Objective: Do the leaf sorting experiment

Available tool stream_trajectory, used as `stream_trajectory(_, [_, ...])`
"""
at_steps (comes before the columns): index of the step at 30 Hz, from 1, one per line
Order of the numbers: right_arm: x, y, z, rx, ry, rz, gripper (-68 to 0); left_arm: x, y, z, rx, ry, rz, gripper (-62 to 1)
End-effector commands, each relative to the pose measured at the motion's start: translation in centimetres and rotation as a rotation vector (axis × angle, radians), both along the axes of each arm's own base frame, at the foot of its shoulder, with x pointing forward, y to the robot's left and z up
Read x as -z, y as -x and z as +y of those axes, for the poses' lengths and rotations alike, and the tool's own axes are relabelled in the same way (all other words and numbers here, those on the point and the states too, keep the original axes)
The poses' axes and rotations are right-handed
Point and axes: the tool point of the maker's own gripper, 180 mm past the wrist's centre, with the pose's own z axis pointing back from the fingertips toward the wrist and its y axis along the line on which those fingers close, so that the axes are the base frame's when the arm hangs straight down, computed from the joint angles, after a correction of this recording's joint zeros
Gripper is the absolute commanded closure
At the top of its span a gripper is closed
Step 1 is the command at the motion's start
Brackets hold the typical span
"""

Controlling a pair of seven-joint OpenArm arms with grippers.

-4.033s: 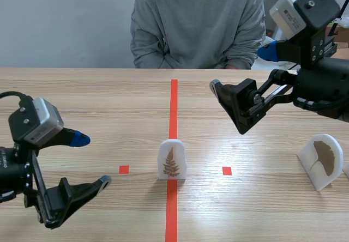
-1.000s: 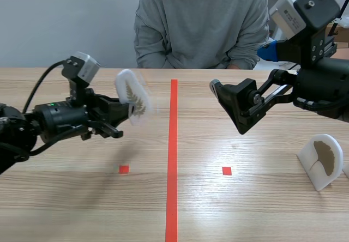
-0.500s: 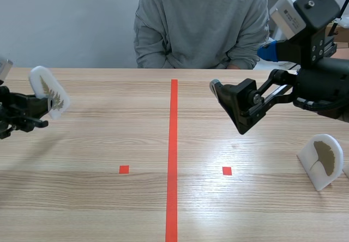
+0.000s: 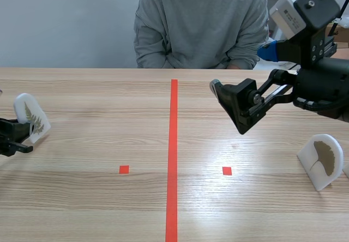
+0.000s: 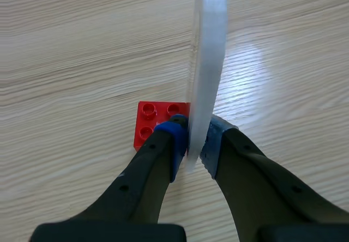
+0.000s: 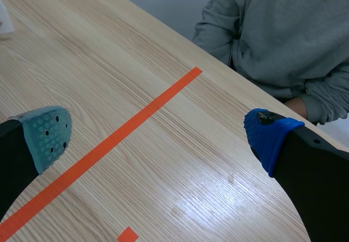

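My left gripper (image 4: 15, 135) is at the table's far left edge, shut on a white arched plaque with a fern leaf (image 4: 31, 123) on its face. In the left wrist view the plaque (image 5: 208, 62) shows edge-on, pinched between the pads of the gripper (image 5: 193, 139), with a small red studded brick (image 5: 157, 123) fixed to the plaque's back. A second white plaque with a ginkgo leaf (image 4: 323, 160) stands at the far right. My right gripper (image 4: 241, 68) hangs raised over the right half, open and holding nothing; its pads (image 6: 50, 136) stand wide apart.
An orange-red tape line (image 4: 173, 155) runs down the table's middle, with small red squares (image 4: 124, 169) either side. A person in a grey hoodie (image 4: 199, 24) sits across the table, a hand (image 6: 299, 107) resting near the far edge.
My left arm has carried the fern plaque from the centre line out to the far left edge and lower toward the table. The right arm has not moved.
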Motion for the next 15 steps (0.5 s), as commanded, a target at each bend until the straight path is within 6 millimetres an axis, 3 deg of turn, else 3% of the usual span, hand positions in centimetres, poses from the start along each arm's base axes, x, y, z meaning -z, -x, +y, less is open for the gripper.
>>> stream_trajectory(1, [-0.9,-0.3,-0.3,0.008,-0.018,-0.027,-66.7,-1.5,-1.0,0.5,-0.014,-0.004,-0.051,-4.6])
stream_trajectory(15, [-0.9,-0.3,-0.3,0.008,-0.018,-0.027,-66.7,-0.9,-0.9,1.9,-0.076,-0.036,-0.046,-4.7])
